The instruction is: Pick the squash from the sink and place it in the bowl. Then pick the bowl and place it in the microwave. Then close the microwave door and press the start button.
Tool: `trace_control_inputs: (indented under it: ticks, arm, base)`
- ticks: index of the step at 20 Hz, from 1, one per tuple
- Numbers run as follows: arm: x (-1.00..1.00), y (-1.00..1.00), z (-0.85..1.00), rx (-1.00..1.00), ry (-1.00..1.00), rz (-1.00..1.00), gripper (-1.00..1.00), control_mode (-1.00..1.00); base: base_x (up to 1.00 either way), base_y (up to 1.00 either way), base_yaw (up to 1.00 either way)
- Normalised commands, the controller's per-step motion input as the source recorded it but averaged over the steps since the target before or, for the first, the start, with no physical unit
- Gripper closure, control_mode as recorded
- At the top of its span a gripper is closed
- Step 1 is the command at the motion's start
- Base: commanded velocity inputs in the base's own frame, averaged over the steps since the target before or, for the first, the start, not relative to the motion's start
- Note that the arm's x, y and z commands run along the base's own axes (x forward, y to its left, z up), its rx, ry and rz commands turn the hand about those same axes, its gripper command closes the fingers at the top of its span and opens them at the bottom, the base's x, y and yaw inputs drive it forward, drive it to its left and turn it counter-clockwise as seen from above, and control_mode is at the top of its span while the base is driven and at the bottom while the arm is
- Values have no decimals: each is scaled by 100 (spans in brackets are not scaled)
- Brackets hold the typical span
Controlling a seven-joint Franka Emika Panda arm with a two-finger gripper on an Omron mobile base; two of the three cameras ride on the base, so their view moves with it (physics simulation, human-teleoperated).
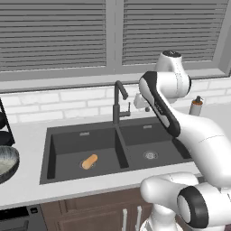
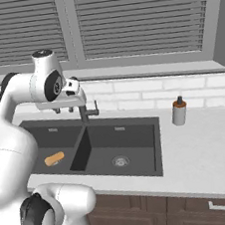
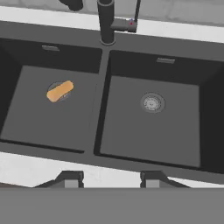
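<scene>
Taking the faucet [image 1: 118, 101] as the landmark, the bowl [image 1: 7, 163] sits farthest to its left, on the counter [image 1: 27, 135] beyond the rim of the sink [image 1: 63, 131], right beside a dark object. Next comes the squash [image 1: 89, 161], lying on the floor of the left basin, forward and left of the faucet, right over that basin's drain. In the hand view the squash [image 3: 59, 90] lies slanted, its long axis running from lower left to upper right. The gripper [image 3: 112, 178] hangs high above the sink, roughly over its near rim and the divider in line with the faucet, so the squash lies down and to the left of it. Its two fingertips [image 3: 70, 178] stand apart with nothing between them. My reading is that the coming move needs a shift left, a descent, and a wrist turn to close across the squash's short width.
</scene>
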Motion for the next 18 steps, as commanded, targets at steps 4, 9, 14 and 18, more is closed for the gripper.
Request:
trace_control_inputs:
  ticks: [4,9,14,18]
  arm:
    - [-26,3,0,0,-1,0,-100,-100]
    - [-70,44,0,0,-2,0,-100,-100]
    - [-69,68,-8,0,-3,-7,-100,-100]
    - [-27,65,-28,0,3,-11,-100,-100]
  base:
    - [0,0,0]
    - [0,0,0]
    - [0,0,0]
    - [0,0,0]
